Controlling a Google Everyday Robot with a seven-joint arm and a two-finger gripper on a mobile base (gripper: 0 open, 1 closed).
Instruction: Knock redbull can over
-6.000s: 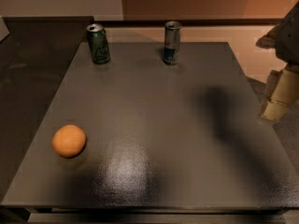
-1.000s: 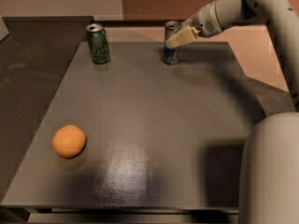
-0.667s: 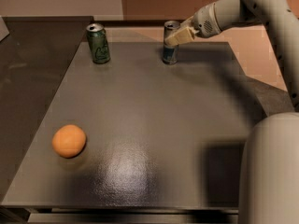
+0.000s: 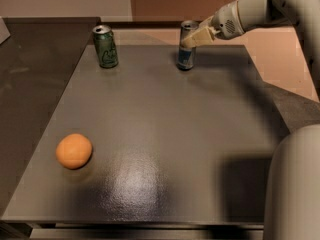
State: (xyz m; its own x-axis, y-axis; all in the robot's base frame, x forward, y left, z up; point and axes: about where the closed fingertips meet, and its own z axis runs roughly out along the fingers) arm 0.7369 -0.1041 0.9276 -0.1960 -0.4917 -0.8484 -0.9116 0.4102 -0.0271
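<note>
The redbull can (image 4: 186,49), slim and silver with a blue lower band, stands at the far edge of the dark table (image 4: 165,134), right of centre. It looks upright or barely leaning. My gripper (image 4: 196,36) reaches in from the upper right on a white arm and lies against the upper right side of the can, near its top. Whether it presses on the can or only touches it I cannot tell.
A wider green can (image 4: 105,46) stands upright at the far left of the table. An orange (image 4: 74,151) lies near the front left. My arm's white body (image 4: 295,184) fills the lower right corner. A darker counter (image 4: 30,74) runs along the left.
Six seconds ago the arm was at the table's right edge; it has swung over to the can. In the last second the gripper has stayed at the can's top, and the can still stands.
</note>
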